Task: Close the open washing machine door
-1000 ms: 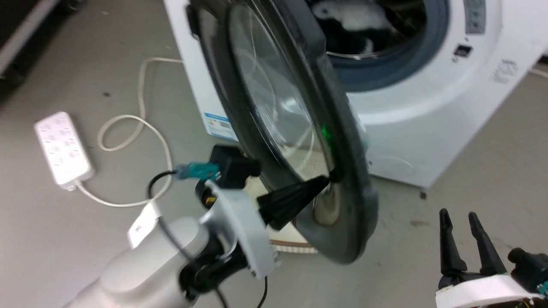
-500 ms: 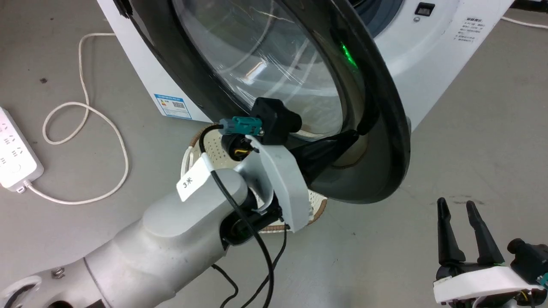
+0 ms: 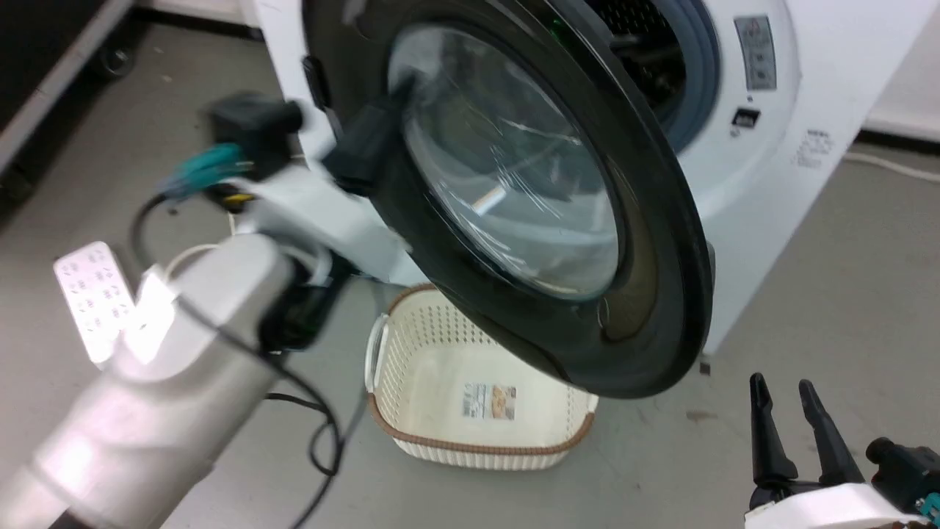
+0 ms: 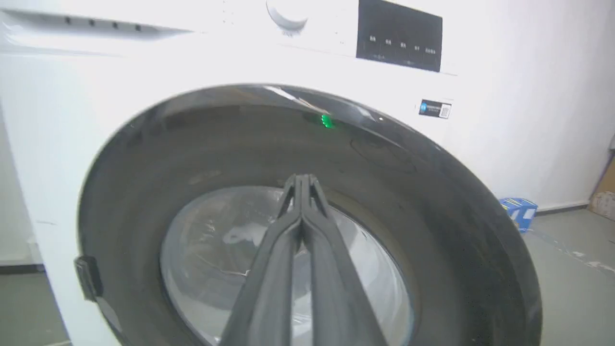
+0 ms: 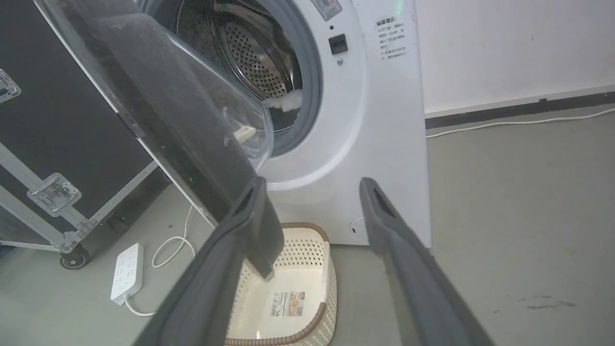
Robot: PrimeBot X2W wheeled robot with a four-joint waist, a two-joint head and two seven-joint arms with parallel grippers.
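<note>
Setting: a test room or workshop rather than a home laundry. Bare grey concrete floor [image 5: 519,202], scuffed and stained. White front-loading washing machine [image 5: 379,144] stands directly on it, with a plain white wall [image 5: 504,43] and dark skirting strip [image 5: 519,109] behind. Black metal-edged flight case on castors [image 5: 57,120] alongside. White power strip [image 5: 127,273] lies loose on the floor.

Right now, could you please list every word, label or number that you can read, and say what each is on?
Nothing reads with confidence.
Display panel on the washing machine: pale marks, too small.
Blue sticker beside it: blurred.
Printed notice on the machine's front: too small.
Label in the basket: too small.
</note>
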